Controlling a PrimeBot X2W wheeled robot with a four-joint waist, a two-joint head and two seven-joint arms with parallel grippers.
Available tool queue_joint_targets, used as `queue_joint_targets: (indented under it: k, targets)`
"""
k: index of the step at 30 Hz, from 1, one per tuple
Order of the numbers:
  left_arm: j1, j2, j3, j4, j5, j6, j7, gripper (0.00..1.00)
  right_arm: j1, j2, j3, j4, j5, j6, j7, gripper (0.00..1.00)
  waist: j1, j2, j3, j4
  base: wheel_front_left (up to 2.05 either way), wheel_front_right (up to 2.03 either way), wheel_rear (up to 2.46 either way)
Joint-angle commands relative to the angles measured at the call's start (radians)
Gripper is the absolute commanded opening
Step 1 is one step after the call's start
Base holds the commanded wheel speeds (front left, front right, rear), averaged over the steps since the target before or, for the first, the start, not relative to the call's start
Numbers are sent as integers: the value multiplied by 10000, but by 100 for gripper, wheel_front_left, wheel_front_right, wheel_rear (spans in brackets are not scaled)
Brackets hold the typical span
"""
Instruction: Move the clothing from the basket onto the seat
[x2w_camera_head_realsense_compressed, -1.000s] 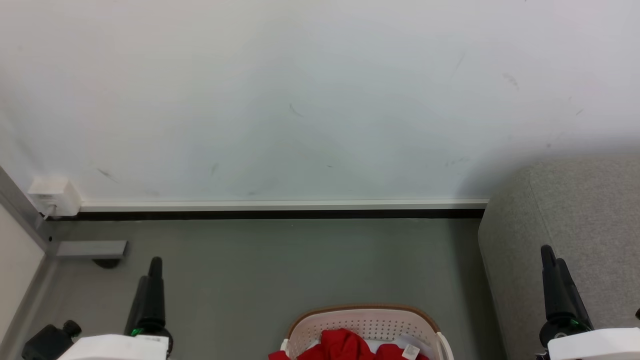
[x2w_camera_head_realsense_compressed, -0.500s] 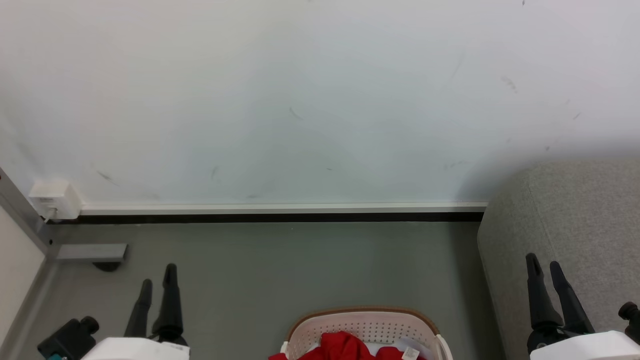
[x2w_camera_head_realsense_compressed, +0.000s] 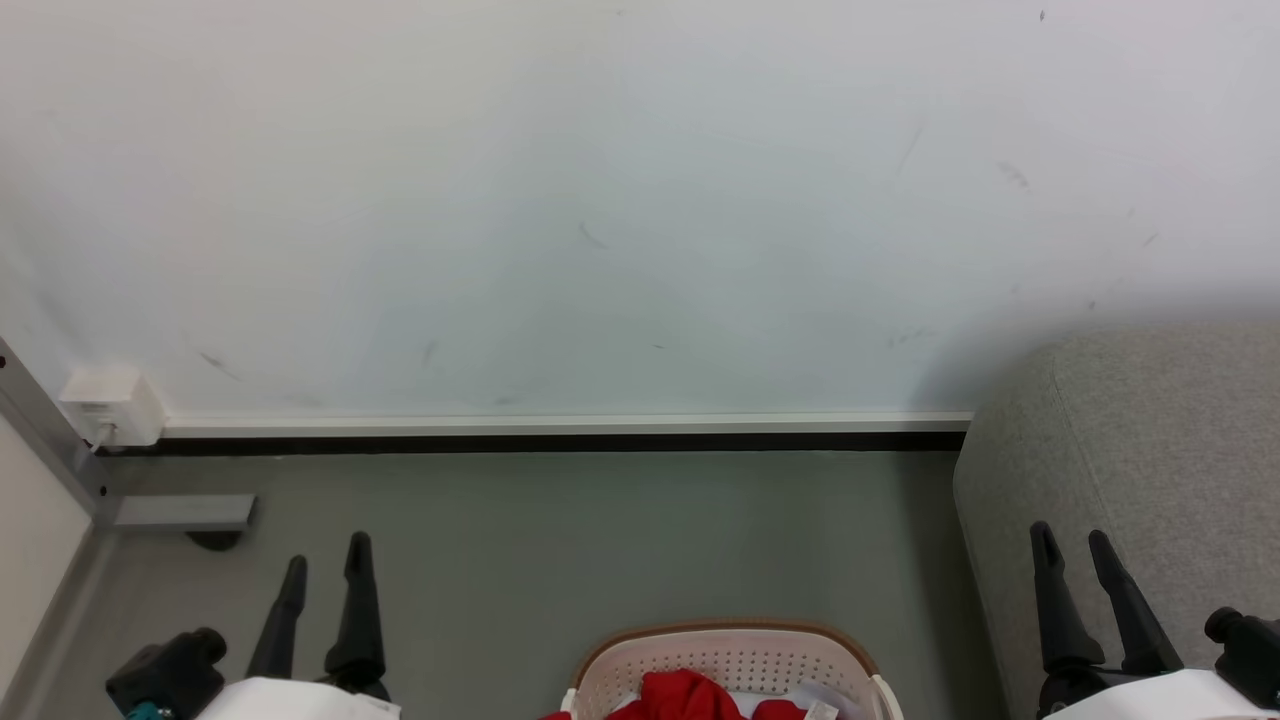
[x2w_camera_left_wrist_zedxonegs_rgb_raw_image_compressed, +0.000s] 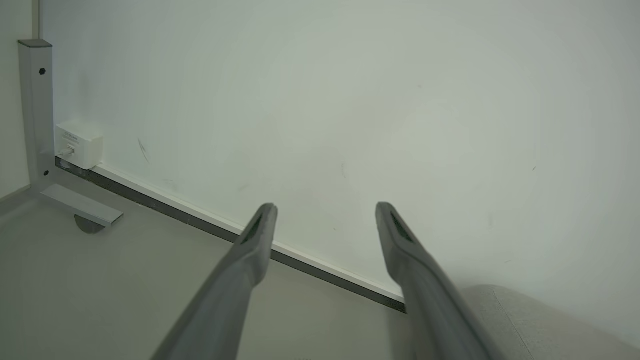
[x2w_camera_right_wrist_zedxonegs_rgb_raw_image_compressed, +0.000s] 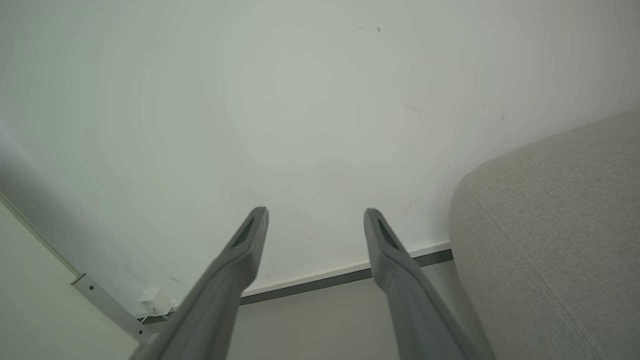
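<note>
We hold our left pincer (x2w_camera_head_realsense_compressed: 328, 552) above the left part of the grey floor (x2w_camera_head_realsense_compressed: 600, 540), its two dark fingers spread apart with nothing between them. In the left wrist view the same gap stands wide, and through it we look at the pale wall (x2w_camera_head_realsense_compressed: 600, 200) and the skirting strip (x2w_camera_head_realsense_compressed: 560, 425) that runs along the floor's far edge. Our right pincer (x2w_camera_head_realsense_compressed: 1069, 534) is raised at the floor's right edge, in front of the side of the light grey sofa (x2w_camera_head_realsense_compressed: 1150, 430). Its fingers are likewise parted and empty, and in the right wrist view the sofa's rounded arm rises just to the right of them. The cream basket (x2w_camera_head_realsense_compressed: 730, 632) with its brown rim and perforated wall stands on the floor between our two pincers, at the near edge of what we see. It is well clear of the skirting and a little apart from the sofa. The red clothing (x2w_camera_head_realsense_compressed: 680, 695) lies bunched inside the basket, its heap coming up to about rim height, with a small white label (x2w_camera_head_realsense_compressed: 822, 710) showing at its right. Neither pincer touches the basket or the clothing. At the floor's far left corner a white socket box (x2w_camera_head_realsense_compressed: 110, 405) sits on the wall above the skirting, and beside it a grey metal foot (x2w_camera_head_realsense_compressed: 180, 511) lies flat on the floor.
</note>
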Motion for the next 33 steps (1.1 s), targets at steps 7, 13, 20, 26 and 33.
queue_joint_targets:
  k: [7, 13, 20, 26, 33]
  targets:
    - [52, 136, -72, -20, 941, 63, -243, 100, -262, 75, -86, 95, -968, -12, -130, 100, 0, 0, -41, -12, 0, 0, 0]
    - [96, 150, -133, -50, 1535, 120, -406, 100, -253, 185, -223, 83, -1569, -13, -184, 100, 0, 0, -66, -11, 0, 0, 0]
    - [129, 156, -175, -47, 2152, 146, -540, 100, -253, 308, -298, 96, -2205, -15, -255, 100, 0, 0, -103, -32, 0, 0, 0]
    - [138, 159, -188, -60, 2584, 163, -649, 100, -235, 396, -362, 31, -2611, -15, -285, 100, 0, 0, -130, -46, 0, 0, 0]
    - [161, 157, -225, -59, 3174, 163, -819, 100, -203, 488, -452, 41, -3103, -17, -358, 100, 0, 0, -168, -45, 0, 0, 0]
